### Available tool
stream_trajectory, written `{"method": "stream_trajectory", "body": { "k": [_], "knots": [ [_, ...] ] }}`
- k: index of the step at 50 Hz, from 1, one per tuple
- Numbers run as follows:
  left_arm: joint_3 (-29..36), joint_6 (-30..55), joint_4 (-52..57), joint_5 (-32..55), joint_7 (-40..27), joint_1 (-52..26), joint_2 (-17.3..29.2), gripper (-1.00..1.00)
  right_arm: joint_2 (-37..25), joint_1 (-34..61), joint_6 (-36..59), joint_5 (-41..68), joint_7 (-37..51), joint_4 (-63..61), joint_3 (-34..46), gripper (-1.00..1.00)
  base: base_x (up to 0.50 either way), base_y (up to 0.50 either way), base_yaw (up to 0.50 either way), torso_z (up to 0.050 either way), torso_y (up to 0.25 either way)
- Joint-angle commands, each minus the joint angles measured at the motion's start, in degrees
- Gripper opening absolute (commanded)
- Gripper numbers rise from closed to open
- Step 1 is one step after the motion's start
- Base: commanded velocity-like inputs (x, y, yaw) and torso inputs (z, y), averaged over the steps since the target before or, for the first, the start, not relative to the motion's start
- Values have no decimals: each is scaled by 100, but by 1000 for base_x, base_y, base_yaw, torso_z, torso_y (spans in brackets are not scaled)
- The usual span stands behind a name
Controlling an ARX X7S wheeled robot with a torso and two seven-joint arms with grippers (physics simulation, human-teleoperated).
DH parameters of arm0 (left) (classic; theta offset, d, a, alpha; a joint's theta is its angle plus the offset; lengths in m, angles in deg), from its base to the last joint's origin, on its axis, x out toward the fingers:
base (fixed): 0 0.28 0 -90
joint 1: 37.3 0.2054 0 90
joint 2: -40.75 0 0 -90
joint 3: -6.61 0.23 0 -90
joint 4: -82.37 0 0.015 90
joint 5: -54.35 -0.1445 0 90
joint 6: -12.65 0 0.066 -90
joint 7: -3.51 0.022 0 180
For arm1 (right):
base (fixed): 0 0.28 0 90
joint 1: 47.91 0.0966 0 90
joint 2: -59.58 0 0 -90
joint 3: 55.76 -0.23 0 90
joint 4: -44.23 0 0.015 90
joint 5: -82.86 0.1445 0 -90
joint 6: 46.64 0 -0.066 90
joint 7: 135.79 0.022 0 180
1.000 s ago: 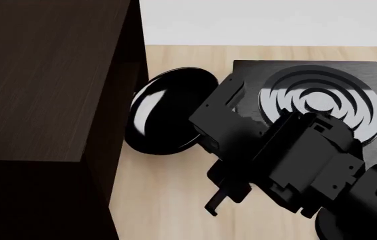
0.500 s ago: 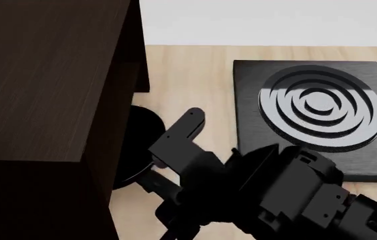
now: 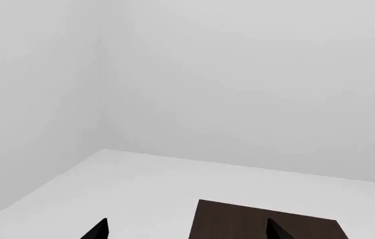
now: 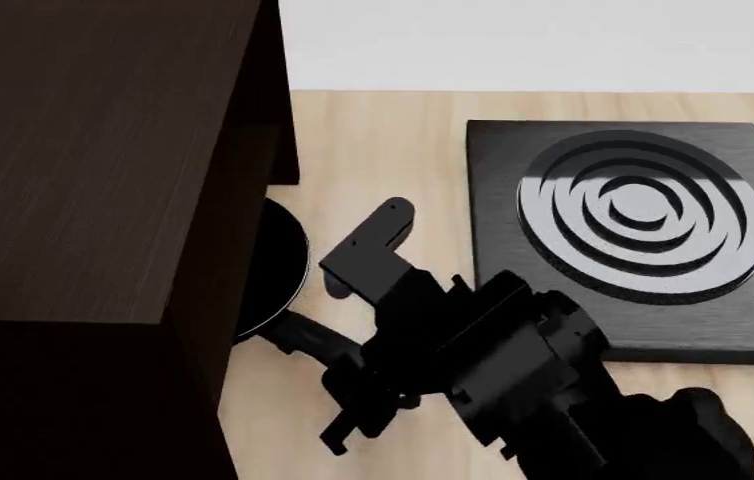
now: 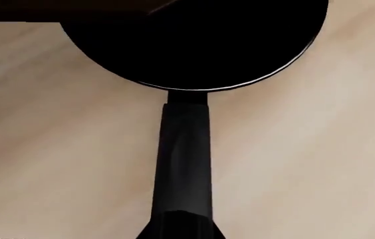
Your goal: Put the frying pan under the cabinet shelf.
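The frying pan (image 4: 281, 268) lies low on the wooden table, its round bowl partly hidden beneath the dark brown cabinet shelf (image 4: 97, 170). Its handle (image 4: 300, 335) points out toward me. In the right wrist view the pan (image 5: 194, 45) fills the far end, its far edge in the cabinet's shadow, and the handle (image 5: 184, 159) runs straight back into the jaws. My right gripper (image 4: 357, 345) is shut on the handle's end. My left gripper (image 3: 186, 233) is open and empty, held high, with the cabinet's top (image 3: 240, 221) below it.
A square black stove plate (image 4: 637, 230) with concentric rings lies on the table to the right of my right arm. Light wooden tabletop (image 4: 377, 150) shows between the cabinet and the plate. A white wall stands behind.
The pan was held tilted up beside the cabinet. My right gripper has since lowered it and moved it left, so its bowl now sits under the cabinet.
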Motion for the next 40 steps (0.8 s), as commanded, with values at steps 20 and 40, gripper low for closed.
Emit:
{"method": "stream_trajectory", "body": {
  "k": [20, 40],
  "knots": [
    [-15, 16, -30, 2, -62, -70, 122, 100, 569, 118, -758, -368, -1026, 507, -82, -100, 0, 0, 1, 0, 0],
    [19, -170, -131, -43, -4, 87, 214, 100, 569, 205, -667, -61, -586, 365, 40, 100, 0, 1, 2, 0, 0]
  ]
}}
